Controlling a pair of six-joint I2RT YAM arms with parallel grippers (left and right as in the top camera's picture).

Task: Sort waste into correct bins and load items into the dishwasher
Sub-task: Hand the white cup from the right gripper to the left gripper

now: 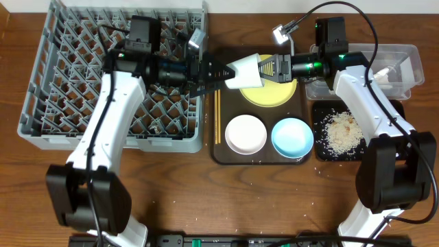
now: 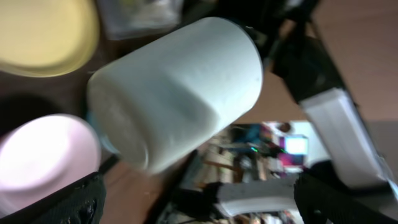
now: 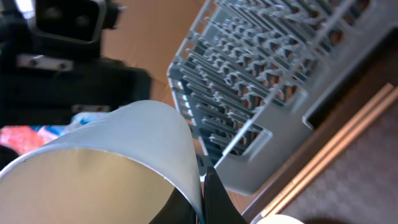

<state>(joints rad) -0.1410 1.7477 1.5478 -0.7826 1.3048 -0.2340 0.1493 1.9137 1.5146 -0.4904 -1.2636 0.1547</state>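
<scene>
1. Overhead view:
   - The white cup [image 1: 243, 71] hangs on its side in the air, above the far end of the brown serving tray [image 1: 218, 154]. It sits between the dish rack [image 1: 62, 75] and the yellow plate [image 1: 274, 92].
   - The right gripper [image 1: 259, 68] is clamped tight on the cup's rim.
   - The left gripper [image 1: 221, 75] is spread to its widest and holds nothing. Its fingertips point at the cup's closed end, and I cannot tell whether they touch it.
   - On the tray lie the chopsticks [image 1: 217, 116] along its left edge, the white bowl [image 1: 245, 134] and the light blue bowl [image 1: 292, 136].
   - To the right on the worktop [image 1: 171, 185], rice [image 1: 341, 130] lies in the black tray [image 1: 319, 147]. The clear tub [image 1: 406, 55] stands just behind it.

2. Left wrist view:
   - The cup [image 2: 174, 93] fills the middle with its base towards the camera, tilted.
   - The two black fingers [image 2: 62, 202] stand far apart at the bottom corners, well clear of the cup's sides.
   - The plate and the white bowl show, blurred, at the left.

3. Right wrist view:
   - The cup's [image 3: 106, 162] open mouth faces the camera.
   - The fingers [image 3: 211, 199] pinch its thin wall at the lower edge.
   - The rack lies beyond, with the chopsticks at the right.
</scene>
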